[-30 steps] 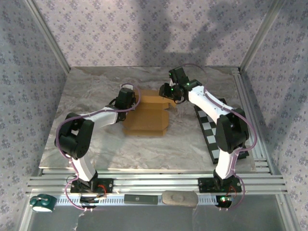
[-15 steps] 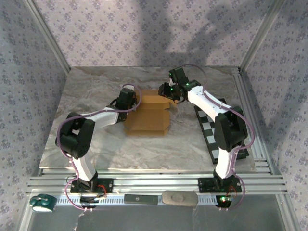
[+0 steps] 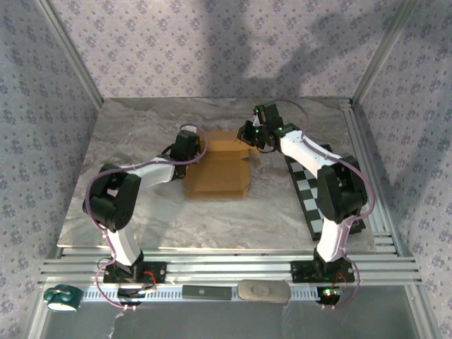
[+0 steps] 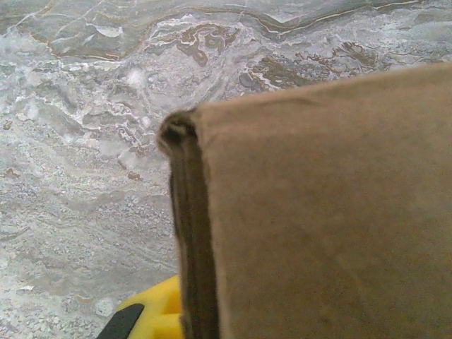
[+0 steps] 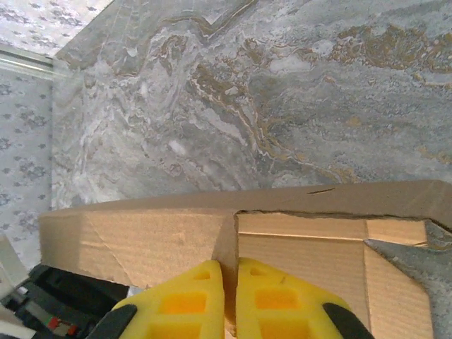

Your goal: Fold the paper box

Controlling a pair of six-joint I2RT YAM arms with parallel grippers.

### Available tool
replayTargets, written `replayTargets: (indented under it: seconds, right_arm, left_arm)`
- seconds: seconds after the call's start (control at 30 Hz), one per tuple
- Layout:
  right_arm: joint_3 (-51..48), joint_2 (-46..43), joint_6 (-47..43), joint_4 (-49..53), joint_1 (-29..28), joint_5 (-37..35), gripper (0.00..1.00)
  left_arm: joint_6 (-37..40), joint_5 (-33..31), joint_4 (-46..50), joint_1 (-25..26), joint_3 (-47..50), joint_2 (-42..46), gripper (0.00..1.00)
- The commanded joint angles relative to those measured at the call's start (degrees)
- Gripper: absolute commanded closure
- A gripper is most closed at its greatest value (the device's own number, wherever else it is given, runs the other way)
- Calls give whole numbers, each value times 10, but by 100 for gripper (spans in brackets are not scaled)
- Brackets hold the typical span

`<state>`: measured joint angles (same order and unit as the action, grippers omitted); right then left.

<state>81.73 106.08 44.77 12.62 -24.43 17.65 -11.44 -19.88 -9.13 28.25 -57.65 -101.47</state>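
Note:
The tan paper box (image 3: 217, 173) lies partly folded in the middle of the marble table, with its back and side walls raised. My left gripper (image 3: 195, 150) is at its left rear corner. In the left wrist view one yellow finger (image 4: 152, 314) presses against the folded cardboard edge (image 4: 191, 233), while the other finger is hidden behind the panel (image 4: 325, 212). My right gripper (image 3: 251, 140) is at the right rear corner. In the right wrist view both yellow fingers (image 5: 191, 300) pinch an upright inner flap (image 5: 227, 240) of the box.
A black-and-white checkered board (image 3: 319, 198) lies to the right of the box, under the right arm. Patterned walls enclose the table (image 3: 141, 212). A tape roll (image 3: 60, 298) and small flat items (image 3: 263, 290) sit on the front rail.
My right gripper has shut on the box's flap and shifted slightly right. The left gripper has kept its hold, and the box has hardly moved.

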Motion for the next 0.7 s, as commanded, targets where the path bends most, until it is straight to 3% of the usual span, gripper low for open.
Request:
replayTargets:
  seconds: [0.0,0.27,0.43,0.5,0.53,0.67]
  right_arm:
    - [-35,-20,52,-72,9,25,97]
    - [-100,-35,144,-206,24,49,100]
    - [-112,-43,159,-224,24,48,100]
    - [-129,-63,156,-232,26,32,74]
    - [-158,-76,153,-247,26,24,68]
    - [-235,-158,140,-303,37,0,57]
  left_arm:
    - [-16,5,-3,5,-10,-7,100]
    - [-57,-4,-6,4,-5,-12,100]
    - [-65,-8,1,3,-8,-14,100]
    - [-74,7,1,-3,-6,-9,100]
    - [-83,20,0,-9,-2,-3,100]
    - [-105,70,6,-35,6,29,100]
